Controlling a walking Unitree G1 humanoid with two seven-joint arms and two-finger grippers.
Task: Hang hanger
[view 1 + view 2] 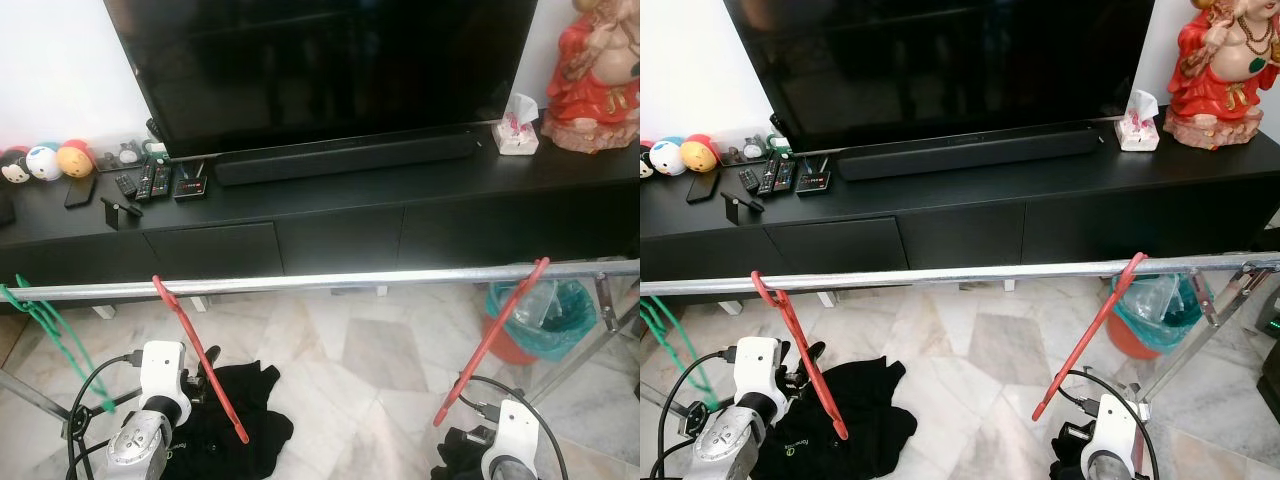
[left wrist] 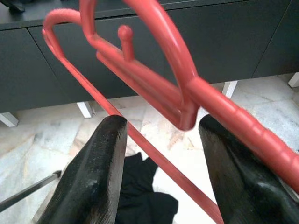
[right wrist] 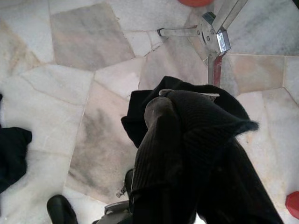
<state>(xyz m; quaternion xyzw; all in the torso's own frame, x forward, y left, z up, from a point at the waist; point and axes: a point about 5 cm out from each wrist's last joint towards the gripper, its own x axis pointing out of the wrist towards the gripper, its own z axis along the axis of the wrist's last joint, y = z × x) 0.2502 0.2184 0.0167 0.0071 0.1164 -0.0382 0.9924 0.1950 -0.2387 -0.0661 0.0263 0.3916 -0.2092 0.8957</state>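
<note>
A silver rail [image 1: 350, 281] runs across in front of me. Two red hangers hang hooked on it, one on the left [image 1: 195, 350] and one on the right [image 1: 495, 335]. My left gripper [image 2: 159, 154] is open right at the left red hanger [image 2: 154, 88]. The hanger's bars cross the gap between the fingers [image 2: 93, 172] and pass over one of them, with no grip on it. Low on the right, my right gripper [image 3: 187, 140] is shut on a black garment [image 3: 210, 126], which drapes over its fingers.
A green hanger [image 1: 50, 330] hangs at the rail's left end. More black clothing [image 1: 240, 410] lies on the marble floor. A bin with a green bag [image 1: 545, 315] stands under the rail's right end by its leg [image 1: 605, 300]. Behind is a black TV cabinet [image 1: 330, 235].
</note>
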